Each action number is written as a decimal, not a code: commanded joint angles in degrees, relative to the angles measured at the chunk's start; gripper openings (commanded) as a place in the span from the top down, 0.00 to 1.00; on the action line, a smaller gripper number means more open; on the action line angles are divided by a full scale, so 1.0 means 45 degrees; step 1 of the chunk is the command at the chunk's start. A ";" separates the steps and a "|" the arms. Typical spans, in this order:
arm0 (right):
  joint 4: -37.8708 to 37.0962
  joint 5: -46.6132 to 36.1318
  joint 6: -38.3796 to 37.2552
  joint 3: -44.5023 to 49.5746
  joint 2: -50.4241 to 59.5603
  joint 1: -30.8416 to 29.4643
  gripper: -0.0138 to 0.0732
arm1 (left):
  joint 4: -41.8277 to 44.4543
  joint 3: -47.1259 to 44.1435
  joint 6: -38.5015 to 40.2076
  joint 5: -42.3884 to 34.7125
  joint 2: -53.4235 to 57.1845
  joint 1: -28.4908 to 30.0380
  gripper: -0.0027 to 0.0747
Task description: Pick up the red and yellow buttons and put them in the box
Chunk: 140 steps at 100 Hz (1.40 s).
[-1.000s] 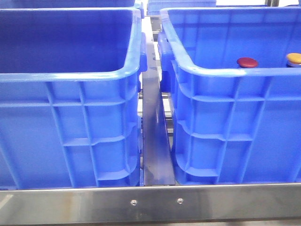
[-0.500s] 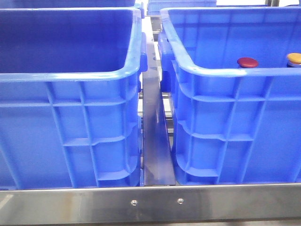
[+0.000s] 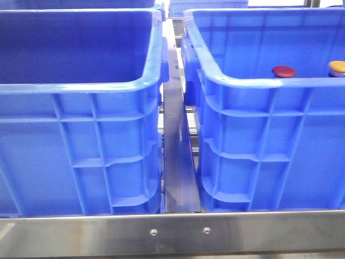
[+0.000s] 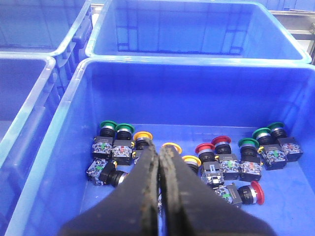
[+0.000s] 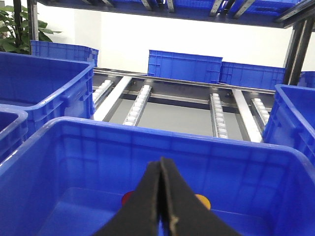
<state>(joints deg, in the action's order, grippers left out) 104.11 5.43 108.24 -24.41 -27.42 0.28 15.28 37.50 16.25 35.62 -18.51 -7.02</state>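
In the front view a dark red button (image 3: 283,71) and an orange-yellow button (image 3: 337,67) sit inside the right blue crate (image 3: 259,82), just past its near rim. Neither gripper shows there. In the right wrist view my right gripper (image 5: 161,163) is shut and empty above this crate (image 5: 147,129). The red button (image 5: 127,198) and the yellow button (image 5: 203,201) peek out on either side of its fingers. In the left wrist view my left gripper (image 4: 160,150) is shut and empty over another crate (image 4: 197,98). That crate holds several push-button switches with red (image 4: 204,148), yellow (image 4: 143,136) and green (image 4: 107,126) caps.
The left blue crate (image 3: 81,87) stands beside the right one, with a metal rail (image 3: 178,162) between them and a steel bar (image 3: 178,232) along the front. Its floor is hidden. More blue crates (image 5: 184,66) and roller tracks (image 5: 140,103) lie beyond.
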 commanded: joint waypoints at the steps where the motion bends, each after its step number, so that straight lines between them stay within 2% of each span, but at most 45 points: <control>1: 0.1353 0.0300 -0.0009 -0.0344 -0.0023 0.0029 0.96 | 0.0109 0.0321 0.0076 -0.0959 -0.0135 0.0030 0.99; 22: 0.1353 0.0300 -0.0009 -0.0344 -0.0023 0.0029 0.96 | 0.0211 0.0085 0.0020 -0.1700 -0.0045 0.0030 0.99; 41: 0.1353 0.0338 -0.0009 -0.0344 -0.0023 0.0029 0.96 | -0.0560 -0.1971 -0.0030 -0.4852 0.0781 0.0384 0.99; 54: 0.1353 0.0338 -0.0009 -0.0344 -0.0034 0.0029 0.96 | -0.1147 -0.3634 -0.0553 -0.6016 0.1754 0.0635 0.99; 60: 0.1353 0.0338 -0.0009 -0.0344 -0.0034 0.0029 0.96 | -0.1435 -0.4274 -0.1023 -0.6131 0.2335 0.0737 0.99; 84: 0.1353 0.0338 -0.0009 -0.0344 -0.0034 0.0029 0.96 | -0.1477 -0.6527 -0.1048 -0.6131 0.4605 0.1211 0.99; 140: 0.1353 0.0359 -0.0009 -0.0344 -0.0034 0.0029 0.96 | -0.1249 -0.8928 -0.1048 -0.8988 0.4578 0.1214 0.99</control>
<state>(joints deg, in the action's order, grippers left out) 104.11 5.43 108.07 -24.41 -27.42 0.28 9.55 -0.03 11.72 2.01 0.39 -1.71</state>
